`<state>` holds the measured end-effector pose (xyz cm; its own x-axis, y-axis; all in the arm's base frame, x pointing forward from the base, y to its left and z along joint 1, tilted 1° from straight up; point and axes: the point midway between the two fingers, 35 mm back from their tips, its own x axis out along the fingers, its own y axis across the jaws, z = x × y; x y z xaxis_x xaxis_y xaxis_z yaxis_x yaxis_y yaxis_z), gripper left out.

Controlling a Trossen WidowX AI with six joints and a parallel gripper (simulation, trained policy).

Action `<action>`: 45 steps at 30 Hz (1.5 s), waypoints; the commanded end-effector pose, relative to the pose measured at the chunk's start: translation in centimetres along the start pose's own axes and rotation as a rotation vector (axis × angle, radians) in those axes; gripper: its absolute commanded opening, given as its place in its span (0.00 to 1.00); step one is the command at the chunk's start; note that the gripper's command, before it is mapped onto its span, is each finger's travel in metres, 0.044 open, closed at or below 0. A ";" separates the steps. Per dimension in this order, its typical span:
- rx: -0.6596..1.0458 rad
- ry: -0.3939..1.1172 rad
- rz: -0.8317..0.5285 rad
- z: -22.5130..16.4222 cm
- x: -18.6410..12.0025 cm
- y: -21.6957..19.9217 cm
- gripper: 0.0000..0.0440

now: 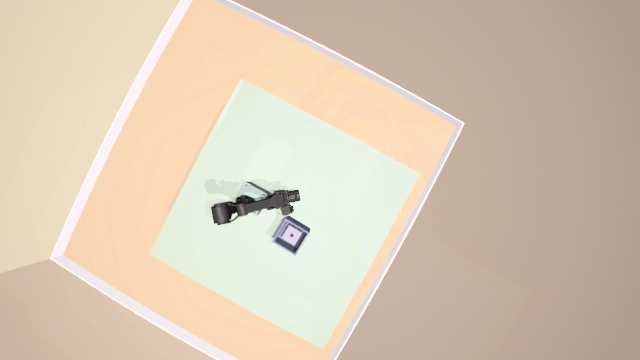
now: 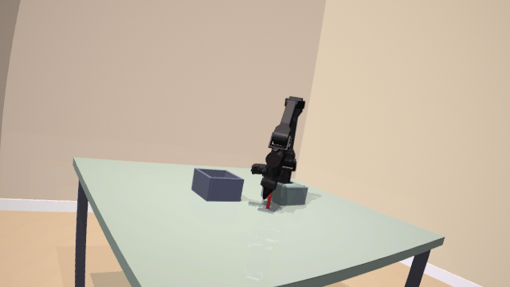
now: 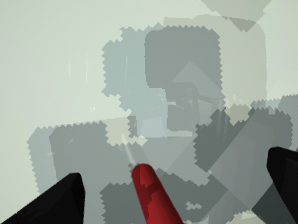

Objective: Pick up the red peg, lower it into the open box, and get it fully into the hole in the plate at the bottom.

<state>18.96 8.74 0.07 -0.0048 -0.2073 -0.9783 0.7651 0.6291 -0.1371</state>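
The red peg (image 2: 268,202) (image 3: 156,197) stands nearly upright on the table; arm and gripper hide it in the top view. My gripper (image 2: 266,196) (image 3: 175,167) is open and points down over the peg. In the wrist view the peg shows between the two spread fingers, nearer the left one, with a gap on both sides, and its near end runs out of the frame. In the exterior view the dark fingertip overlaps the peg's upper part. The dark blue open box (image 1: 286,245) (image 2: 225,190) stands apart from the peg. The pale plate (image 1: 297,239) with its small dark hole shows at the box's bottom.
The grey-green base block (image 2: 296,195) of the arm is close to the peg, on the right in the exterior view. The arm (image 1: 260,204) (image 2: 282,133) reaches from there over the peg. The pale green table (image 1: 350,200) (image 2: 199,235) carries everything.
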 end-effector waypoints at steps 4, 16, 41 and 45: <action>0.052 0.016 0.019 -0.9 1.9 0.0 0.78; 0.091 0.099 0.000 -1.7 2.7 -0.1 0.10; -0.021 -0.093 0.057 3.7 -2.5 -0.8 0.00; -0.037 -0.118 0.063 4.9 -3.6 -0.7 0.00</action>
<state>21.00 5.83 3.55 0.1024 -0.2401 -0.9653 0.7485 0.6578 -0.0842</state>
